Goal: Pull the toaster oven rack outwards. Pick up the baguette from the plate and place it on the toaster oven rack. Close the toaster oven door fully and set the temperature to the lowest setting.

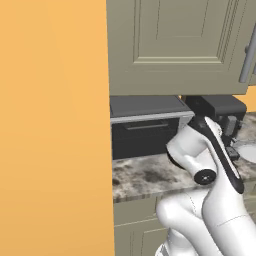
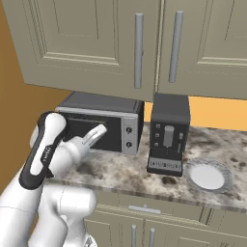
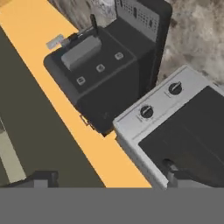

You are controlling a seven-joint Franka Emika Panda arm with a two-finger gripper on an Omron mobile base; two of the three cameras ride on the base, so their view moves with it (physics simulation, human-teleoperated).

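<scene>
The toaster oven (image 1: 145,107) stands on the counter under the wall cabinets, its dark door (image 1: 142,135) upright and shut, the silver bar handle (image 1: 147,126) near the top. Its silver side panel (image 3: 159,103) carries two small knobs (image 3: 146,112). The rack is hidden behind the door. My gripper (image 3: 111,178) hangs in front of the oven's upper right corner, open, with nothing between its fingertips (image 3: 183,176). The round pale plate (image 2: 207,176) lies bare on the counter at the right. The baguette is out of view.
A taller black appliance (image 2: 168,137) stands right beside the oven's knob panel, between oven and plate. Closed wall cabinets (image 2: 140,43) hang low over both. An orange wall (image 1: 52,125) bounds the left side. The marbled counter (image 1: 145,175) runs in front of the oven.
</scene>
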